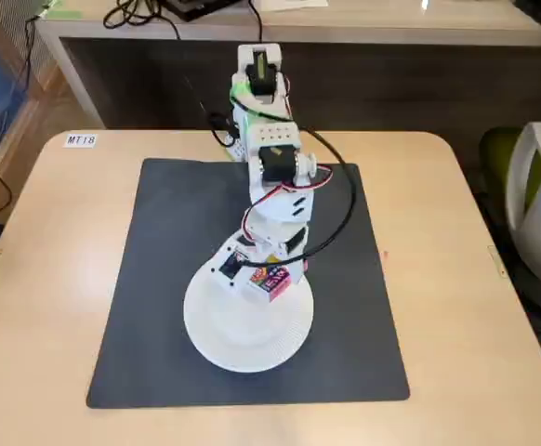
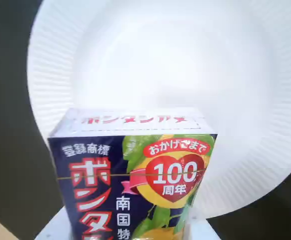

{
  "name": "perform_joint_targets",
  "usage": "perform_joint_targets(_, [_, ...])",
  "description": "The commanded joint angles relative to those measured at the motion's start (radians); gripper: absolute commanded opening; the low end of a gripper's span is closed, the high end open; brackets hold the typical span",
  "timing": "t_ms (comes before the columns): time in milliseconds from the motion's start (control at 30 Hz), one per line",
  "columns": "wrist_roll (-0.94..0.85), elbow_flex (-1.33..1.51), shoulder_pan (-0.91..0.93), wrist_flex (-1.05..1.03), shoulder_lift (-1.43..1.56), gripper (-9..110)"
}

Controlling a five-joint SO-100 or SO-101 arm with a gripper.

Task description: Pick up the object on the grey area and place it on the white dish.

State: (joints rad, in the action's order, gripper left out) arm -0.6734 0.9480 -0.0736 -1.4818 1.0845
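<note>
Candy packet (image 1: 270, 278) sits clamped in the pincer (image 1: 269, 279), held above the white dish (image 1: 249, 337), over its upper rim in the fixed view. It is not on the grey mat (image 1: 159, 279). In the wrist view the packet (image 2: 135, 175) fills the lower centre, dark blue face with red lettering and a "100" heart, and the dish (image 2: 245, 100) spreads behind it across most of the frame. Pincer fingers themselves are barely visible; judged closed around the packet since it hangs off the surface.

Step in hand: the place, likely near done.
- Packet is over the upper rim, not the dish centre. Pushing the arm (image 1: 275, 177) slightly toward frame bottom in the fixed view would centre it.
- Lower until close to the dish before releasing; height gap cannot be read from these views.
- Open the pincer slowly so the packet does not stick to 1 finger and tip onto the ribbed rim.
- Lift straight up afterwards.

Dish lies on the mat, mat on the tabletop (image 1: 456, 279).
</note>
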Motion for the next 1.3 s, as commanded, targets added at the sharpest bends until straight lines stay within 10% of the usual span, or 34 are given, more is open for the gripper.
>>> perform_joint_targets(0, [0.031, -0.247, 0.025, -0.087, -0.078, 18])
perform_joint_targets(667, [0.169, -0.302, 0.054, -0.215, -0.150, 48])
perform_joint_targets(967, [0.359, -0.267, 0.092, -0.215, 0.127, 0])
perform_joint_targets(1267, [0.575, 0.005, 0.101, -0.175, 0.701, 0])
